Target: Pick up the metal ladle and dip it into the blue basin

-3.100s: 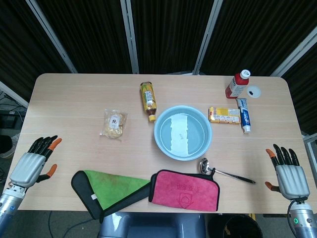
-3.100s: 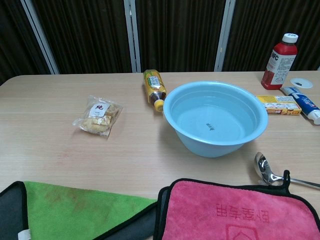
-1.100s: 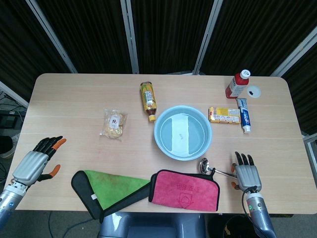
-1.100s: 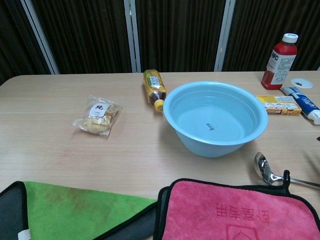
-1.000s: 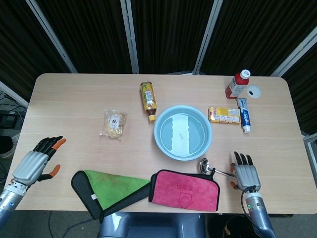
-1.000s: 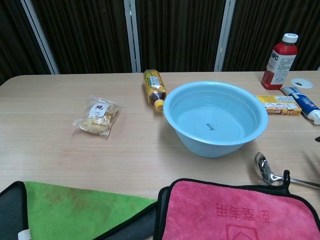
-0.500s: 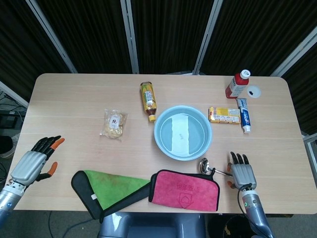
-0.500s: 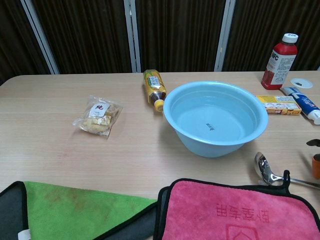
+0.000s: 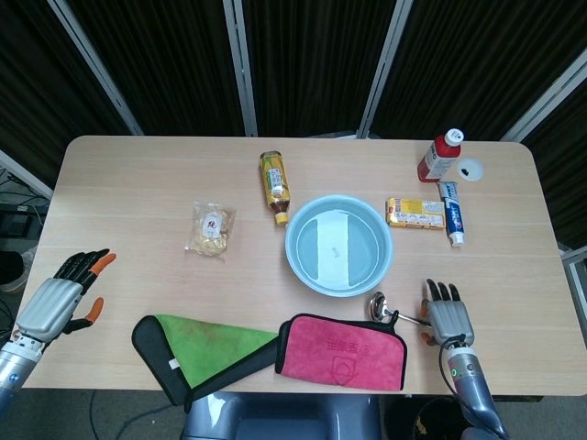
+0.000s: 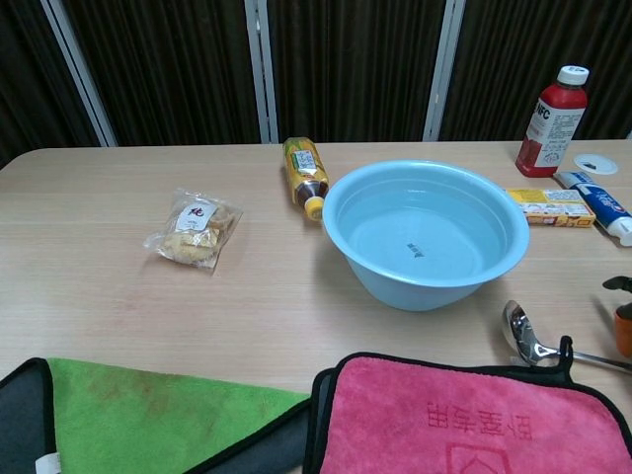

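The metal ladle (image 9: 393,314) lies on the table just in front of the blue basin (image 9: 338,245), its bowl (image 10: 520,330) to the left and its thin handle running right. The basin (image 10: 425,233) holds water. My right hand (image 9: 447,318) hovers over the handle's far end, fingers spread, holding nothing; in the chest view only a black finger and an orange fingertip (image 10: 623,330) show at the right edge. My left hand (image 9: 57,303) hangs open off the table's front left corner, far from the ladle.
A pink cloth (image 9: 341,351) lies against the ladle's bowl, a green cloth (image 9: 200,345) to its left. A snack bag (image 9: 210,229), a tea bottle (image 9: 273,186), a yellow box (image 9: 415,213), a toothpaste tube (image 9: 450,213) and a red bottle (image 9: 440,156) stand further back.
My right hand has come in from the table's right edge to the ladle's handle, creeping a little further left over the last second. The left hand has barely shifted.
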### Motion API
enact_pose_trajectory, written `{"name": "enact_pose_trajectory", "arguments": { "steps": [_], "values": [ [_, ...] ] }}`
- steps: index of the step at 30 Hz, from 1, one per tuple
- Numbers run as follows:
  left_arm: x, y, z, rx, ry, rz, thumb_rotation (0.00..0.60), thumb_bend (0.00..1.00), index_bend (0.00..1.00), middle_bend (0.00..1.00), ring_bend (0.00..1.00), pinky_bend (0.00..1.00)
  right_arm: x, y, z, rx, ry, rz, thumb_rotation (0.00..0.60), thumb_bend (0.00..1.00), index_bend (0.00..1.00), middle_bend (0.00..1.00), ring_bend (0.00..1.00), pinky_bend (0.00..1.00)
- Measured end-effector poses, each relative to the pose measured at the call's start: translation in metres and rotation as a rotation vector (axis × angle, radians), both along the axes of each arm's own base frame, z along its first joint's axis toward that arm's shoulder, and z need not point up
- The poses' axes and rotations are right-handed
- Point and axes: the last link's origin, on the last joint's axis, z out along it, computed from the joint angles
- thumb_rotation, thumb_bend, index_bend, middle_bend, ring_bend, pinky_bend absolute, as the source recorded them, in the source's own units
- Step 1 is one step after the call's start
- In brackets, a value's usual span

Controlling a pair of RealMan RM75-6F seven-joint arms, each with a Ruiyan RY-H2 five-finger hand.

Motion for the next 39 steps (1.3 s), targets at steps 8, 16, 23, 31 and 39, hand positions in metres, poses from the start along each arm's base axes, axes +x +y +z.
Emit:
{"name": "enact_pose_trajectory", "arguments": {
  "steps": [8, 16, 23, 31, 39],
  "values": [
    [0.000, 0.001, 0.000, 0.005, 0.001, 0.005, 0.600, 0.56, 0.00, 0.00, 0.00, 0.00, -0.005, -0.003, -0.001, 0.002, -0.001, -0.010, 0.600, 0.23, 0.48, 0.00, 0.00, 0.00],
    [-0.001, 0.003, -0.002, -0.002, 0.007, 0.009, 0.600, 0.56, 0.00, 0.00, 0.00, 0.00, -0.010, -0.005, -0.002, 0.003, -0.028, -0.023, 0.600, 0.25, 0.49, 0.00, 0.00, 0.00],
    [0.000, 0.002, -0.002, -0.006, 0.008, 0.005, 0.600, 0.57, 0.00, 0.00, 0.00, 0.00, -0.013, -0.006, 0.000, -0.013, -0.045, -0.023, 0.600, 0.27, 0.51, 0.00, 0.00, 0.00],
    [0.001, 0.002, -0.003, -0.007, 0.002, 0.003, 0.600, 0.56, 0.00, 0.00, 0.00, 0.00, -0.020, -0.005, 0.001, -0.032, -0.053, -0.034, 0.600, 0.31, 0.53, 0.00, 0.00, 0.00],
    [0.002, 0.001, -0.003, -0.007, -0.004, -0.004, 0.600, 0.56, 0.00, 0.00, 0.00, 0.00, -0.024, -0.003, -0.002, -0.030, -0.064, -0.042, 0.600, 0.35, 0.57, 0.00, 0.00, 0.00]
  ]
}}
